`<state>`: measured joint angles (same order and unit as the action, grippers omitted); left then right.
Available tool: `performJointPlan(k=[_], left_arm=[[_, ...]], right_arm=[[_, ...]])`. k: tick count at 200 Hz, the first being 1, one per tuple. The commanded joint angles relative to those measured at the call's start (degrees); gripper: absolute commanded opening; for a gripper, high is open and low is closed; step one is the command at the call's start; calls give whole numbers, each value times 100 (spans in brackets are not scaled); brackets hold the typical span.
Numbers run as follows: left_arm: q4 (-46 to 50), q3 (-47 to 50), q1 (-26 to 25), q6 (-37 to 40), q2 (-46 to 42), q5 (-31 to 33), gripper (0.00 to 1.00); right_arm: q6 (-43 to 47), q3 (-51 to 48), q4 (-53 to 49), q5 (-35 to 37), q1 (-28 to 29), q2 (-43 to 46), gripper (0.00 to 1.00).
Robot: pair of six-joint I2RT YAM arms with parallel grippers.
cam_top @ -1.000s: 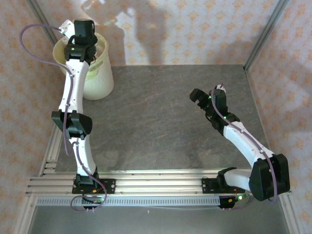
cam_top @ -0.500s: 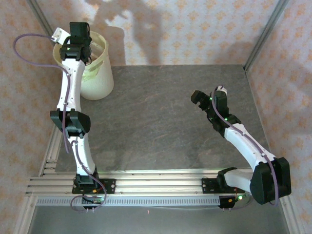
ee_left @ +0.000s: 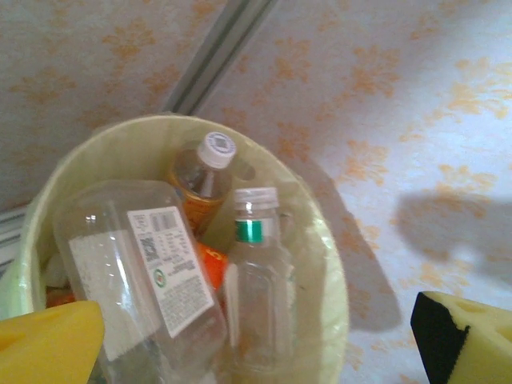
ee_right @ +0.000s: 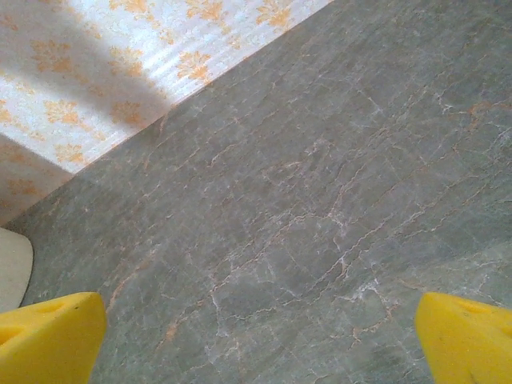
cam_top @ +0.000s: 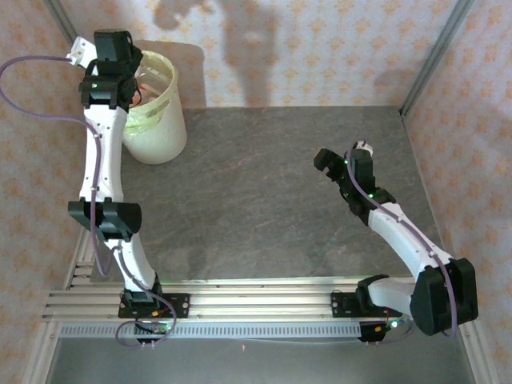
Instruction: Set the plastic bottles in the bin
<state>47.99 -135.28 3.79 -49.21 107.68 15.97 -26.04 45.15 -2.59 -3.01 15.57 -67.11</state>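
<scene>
From above, the bin point(cam_top: 160, 120) stands in the far left corner of the worktop point(cam_top: 256, 208). The left arm point(cam_top: 100, 160) reaches over its rim. The right arm point(cam_top: 400, 232) hangs over the worktop.

The left wrist camera looks into the bin. The plastic bottles point(ee_left: 254, 296) lie inside, and the left fingers point(ee_left: 48, 344) are spread wide, holding nothing.

At the right wrist, the right fingers point(ee_right: 48, 336) are wide apart too, empty, above the worktop.

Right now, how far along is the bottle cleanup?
It looks nearly finished. Done: several plastic bottles lie in the bin, including a white-capped bottle with a green band. In hand: nothing. The left pincer hangs open over the bin, and the right pincer is open above the grey tabletop. Left: the tabletop looks bare from above, so probably nothing.
</scene>
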Motion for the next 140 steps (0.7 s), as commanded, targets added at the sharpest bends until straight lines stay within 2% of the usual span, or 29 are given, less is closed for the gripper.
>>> performJointPlan(k=[1,15,42,73,98,122,140], left_arm=[[-1006,743,-74,420,-409,-1044,100],[-1776,1429,-207,735,-775,-1559,100],[-2664,2391,-665,1492,-1400,-2108,100],[-3182,3743,-1257,2448,-2320,-2014,100],[-3587,5272,-1341,2767,-3246,-1432,100],[-3216,6336,-1337,2953,-3919,46,100],[-2993,7106,-1174,2867,-4222,916,100]], right_arm=[[39,-139,59,389,-28,243,99],[88,-213,162,595,-28,357,99],[364,-313,303,1107,-28,595,99],[983,-437,428,1891,-50,816,99],[1433,-632,543,2522,-217,908,99],[1607,-1024,892,3251,-580,929,99],[1439,-1385,1149,3337,-977,902,99]])
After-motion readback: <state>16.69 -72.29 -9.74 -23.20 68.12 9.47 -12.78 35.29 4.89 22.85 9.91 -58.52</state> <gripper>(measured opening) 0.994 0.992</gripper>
